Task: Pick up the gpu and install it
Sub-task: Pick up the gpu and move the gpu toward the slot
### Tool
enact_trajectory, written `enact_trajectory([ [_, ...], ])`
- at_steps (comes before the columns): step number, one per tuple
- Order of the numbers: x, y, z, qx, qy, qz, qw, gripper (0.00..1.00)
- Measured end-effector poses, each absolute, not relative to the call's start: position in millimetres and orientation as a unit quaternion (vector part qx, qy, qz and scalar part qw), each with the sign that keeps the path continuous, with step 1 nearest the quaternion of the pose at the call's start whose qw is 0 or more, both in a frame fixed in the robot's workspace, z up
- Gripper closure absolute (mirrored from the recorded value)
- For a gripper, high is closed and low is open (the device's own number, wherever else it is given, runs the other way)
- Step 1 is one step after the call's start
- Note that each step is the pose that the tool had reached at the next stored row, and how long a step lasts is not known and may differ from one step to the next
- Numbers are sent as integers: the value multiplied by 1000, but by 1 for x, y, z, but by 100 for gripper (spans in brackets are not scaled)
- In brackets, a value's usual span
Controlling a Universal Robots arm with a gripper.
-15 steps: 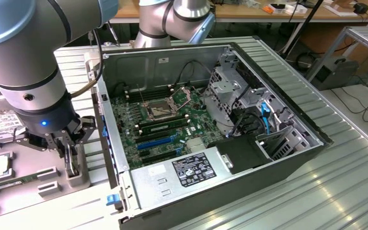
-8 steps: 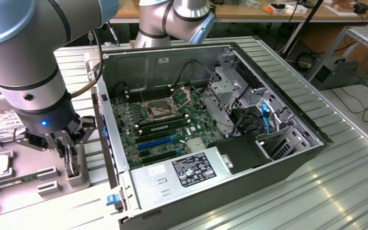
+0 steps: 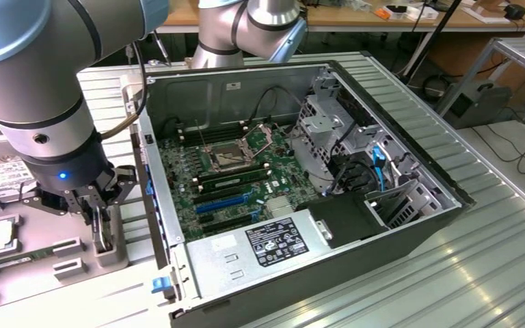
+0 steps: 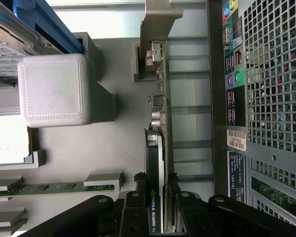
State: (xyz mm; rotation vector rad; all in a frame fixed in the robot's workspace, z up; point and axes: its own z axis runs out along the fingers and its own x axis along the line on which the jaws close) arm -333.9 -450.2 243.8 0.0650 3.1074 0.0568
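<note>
Pinching the gpu (image 4: 155, 148) by its upper edge in the half-closed tool (image 4: 158, 200), from straight above, at the gray tray's (image 4: 113, 148) case-side edge; long axis parallel to the computer case's (image 4: 276, 74) rear panel.

Bright even overhead light, glare streaks on ribbed metal table (image 3: 478, 280), soft shadow beside gpu (image 4: 158, 143)

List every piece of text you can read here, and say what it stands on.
"NVIDIA QUADRO K", rest cut off: on the edge of the slim black expansion card.
Too small to read: the black sticker on the silver power supply box.
Blurred: the white label on the silver hard drive.
Unreadable: the barcode sticker on the grey perforated case back.
</note>
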Motion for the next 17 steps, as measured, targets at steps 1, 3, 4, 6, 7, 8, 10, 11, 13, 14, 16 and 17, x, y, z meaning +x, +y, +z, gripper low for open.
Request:
enact_trajectory([
  [1,-334,-450,244,21,999,18,17,73],
  [3,-334,-450,244,21,999,18,17,73],
  [4,-334,-450,244,21,999,18,17,73],
  [6,-334,-450,244,21,999,18,16,73],
  [7,-334,-450,244,21,999,18,17,73],
  [8,-334,-450,245,21,999,18,17,73],
  [10,-334,-450,246,21,999,18,16,73],
  [11,-334,-450,247,21,999,18,16,73],
  [13,-334,-450,248,21,999,18,17,73],
  [14,-334,-450,249,21,999,18,17,73],
  [16,-334,-450,252,21,999,18,17,73],
  [17,-334,-450,253,21,999,18,17,73],
])
